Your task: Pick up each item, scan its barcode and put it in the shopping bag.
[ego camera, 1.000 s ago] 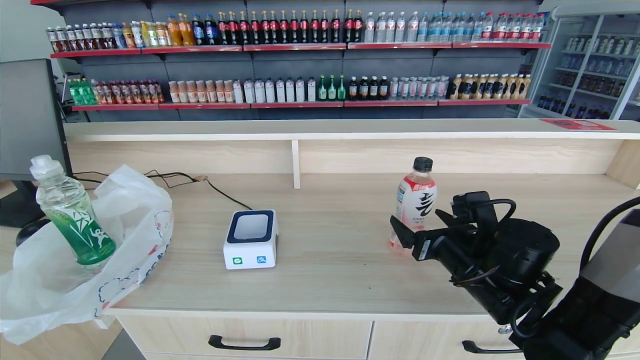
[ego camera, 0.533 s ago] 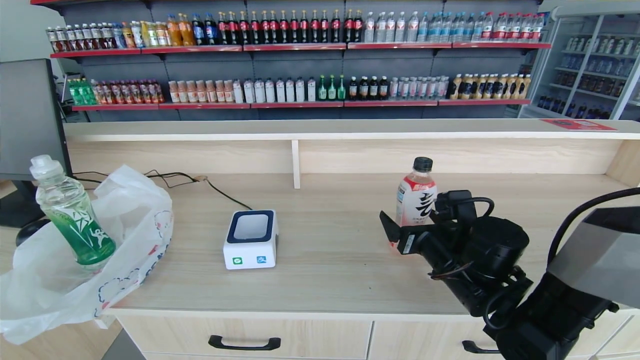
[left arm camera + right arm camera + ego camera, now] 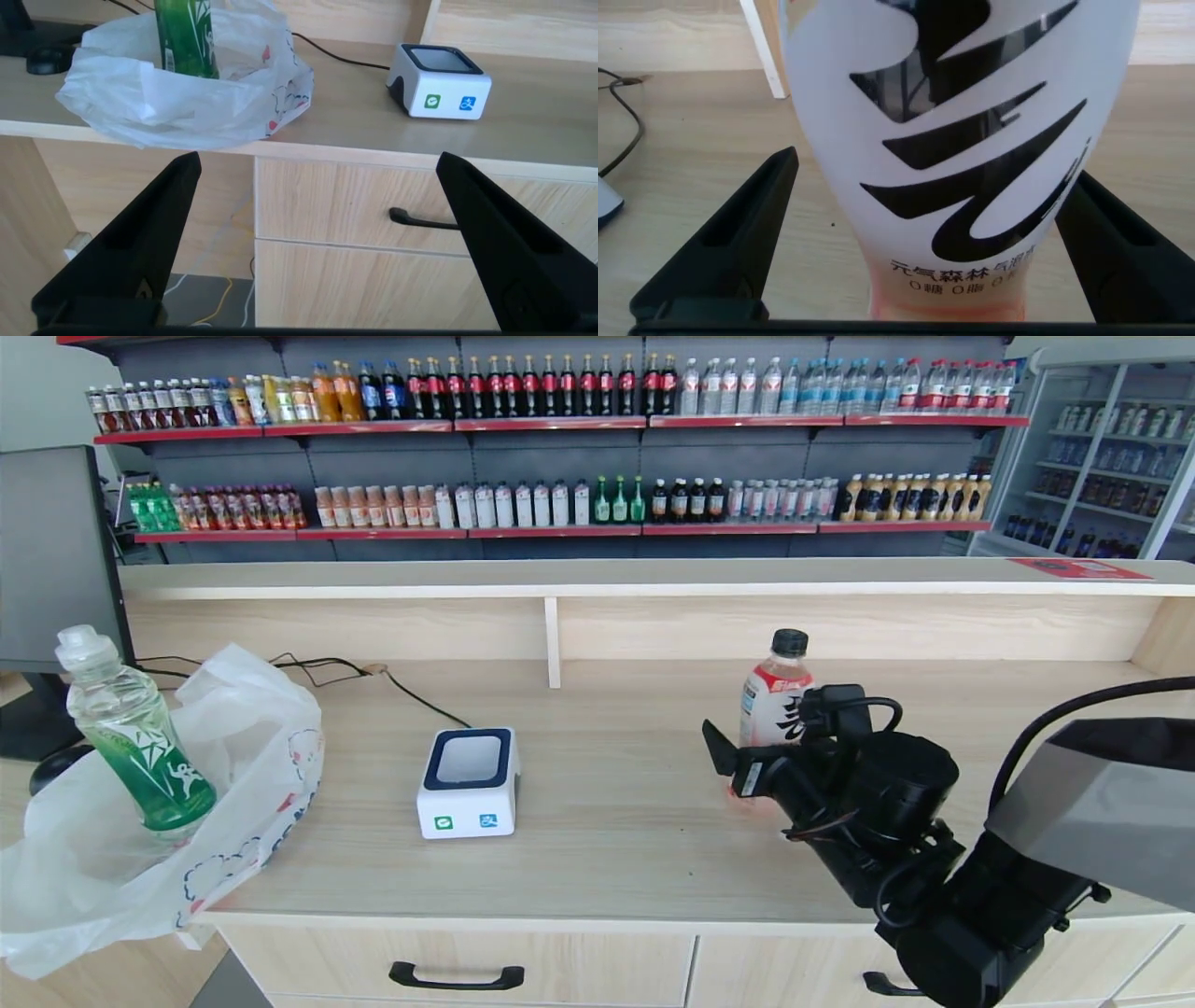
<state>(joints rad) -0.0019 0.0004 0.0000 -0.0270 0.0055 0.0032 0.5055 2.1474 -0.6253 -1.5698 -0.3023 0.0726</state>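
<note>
The right gripper [image 3: 936,173] stands wide, one finger on each side of the pink drink bottle [image 3: 778,695], low on its body near the base. Wood shows between each finger and the bottle's side, so the jaws bracket it without pressing on it yet. That low, level approach makes sense: the bottle is upright on the counter [image 3: 635,859], and a grip around the broad part of the body should keep it steady when lifted (a pinch at the narrow neck would let it swing). It looks to be the item left to scan, and it sits toward the right of the counter.

The left gripper [image 3: 320,163] is also spread wide and holds nothing. It is held just above counter height, in front of the drawers [image 3: 374,205], probably parked out of the way.

Outward from the bottle, well apart from it, the white scanner [image 3: 467,782] sits mid-counter with its window facing up, its cable [image 3: 411,695] trailing to the back left. Past it, at the left end, the shopping bag [image 3: 243,775] slumps over the edge with a green bottle [image 3: 131,728] leaning inside. The route from bottle to scanner to bag looks open across bare wood; the bag's floppy mouth and the green bottle occupying it are the likeliest snags at the drop
</note>
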